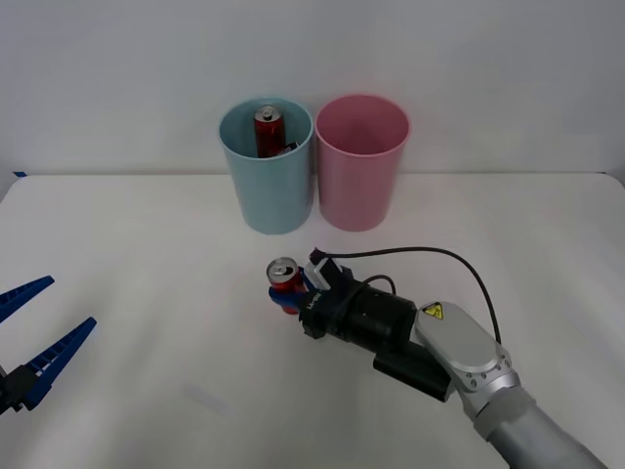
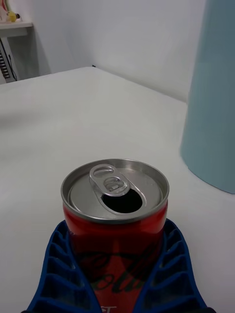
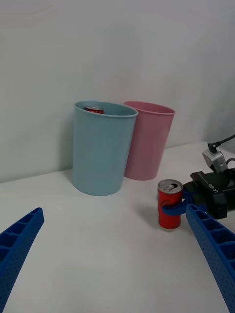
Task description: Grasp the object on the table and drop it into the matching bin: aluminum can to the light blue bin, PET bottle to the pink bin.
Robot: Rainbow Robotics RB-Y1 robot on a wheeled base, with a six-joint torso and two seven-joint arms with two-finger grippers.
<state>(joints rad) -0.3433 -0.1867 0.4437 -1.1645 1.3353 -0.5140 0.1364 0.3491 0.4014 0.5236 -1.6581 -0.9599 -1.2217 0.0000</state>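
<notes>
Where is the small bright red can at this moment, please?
In the front view the red can stands upright on the white table, just in front of the light blue bin, with the right hand closed around its sides.

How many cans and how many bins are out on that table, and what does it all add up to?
Red cans: 2, one in the right gripper on the table, one inside the light blue bin
Bins: 2, the light blue bin and the pink bin
Total: 4
</notes>
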